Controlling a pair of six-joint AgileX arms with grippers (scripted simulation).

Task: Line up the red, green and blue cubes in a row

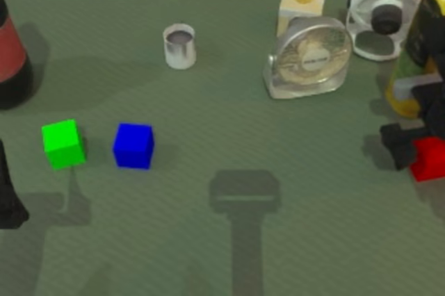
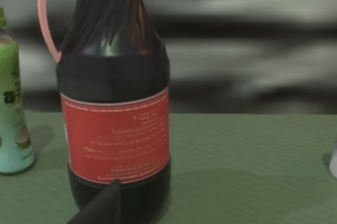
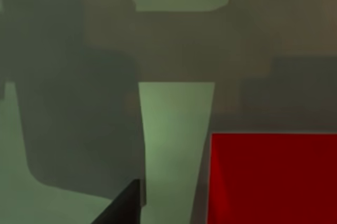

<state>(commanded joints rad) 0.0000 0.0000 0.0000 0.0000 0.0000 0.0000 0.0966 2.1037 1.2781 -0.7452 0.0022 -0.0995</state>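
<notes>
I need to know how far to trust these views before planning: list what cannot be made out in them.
- Red cube: top view's right edge cuts it off; the right gripper covers part, so the grip is unclear.
- Left gripper: cropped at the top view's left edge; the left wrist view shows one fingertip.
- Dark bottle: label print too small to read.

From the top view we look steeply down on the green table (image 1: 229, 240). Our left wrist camera sits low, facing level and close on the dark bottle (image 2: 116, 103), shared with the top view. The right wrist camera hangs very close above the red cube (image 3: 274, 176), beside its gripper.
</notes>
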